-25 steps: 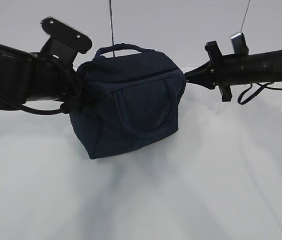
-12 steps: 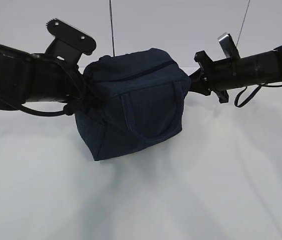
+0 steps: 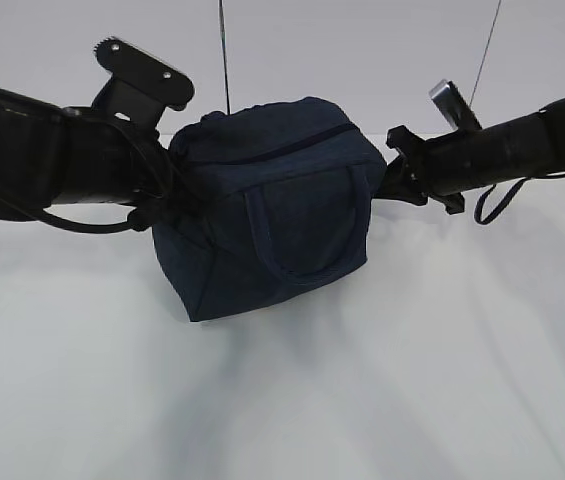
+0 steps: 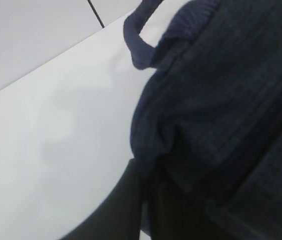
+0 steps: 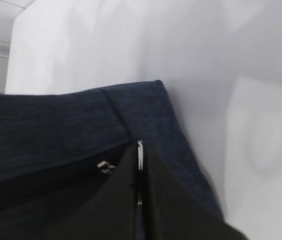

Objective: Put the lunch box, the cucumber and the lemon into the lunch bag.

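Note:
The dark navy lunch bag [image 3: 272,215] stands on the white table between my two arms, its front handle hanging down its near side. My left gripper [image 3: 167,195] is at the bag's left end, shut on a fold of the fabric [image 4: 153,150]; the bag [image 4: 220,110] fills most of the left wrist view. My right gripper [image 3: 382,180] is at the bag's upper right corner. It is shut on the metal ring pull [image 5: 140,152] of the zipper, with the bag [image 5: 56,130] below it. The lunch box, the cucumber and the lemon are out of view.
The white table [image 3: 282,400] stretches in front of the bag and to both sides. A pale wall stands behind, with two thin dark cables [image 3: 224,50] running up it. A loop handle [image 4: 133,37] sticks out at the bag's far side.
My right arm has moved down and tilted, drawing the ring pull along the bag's top edge. The bag's top rose and shifted slightly right, and its rear handle dropped out of sight. My left arm barely moved.

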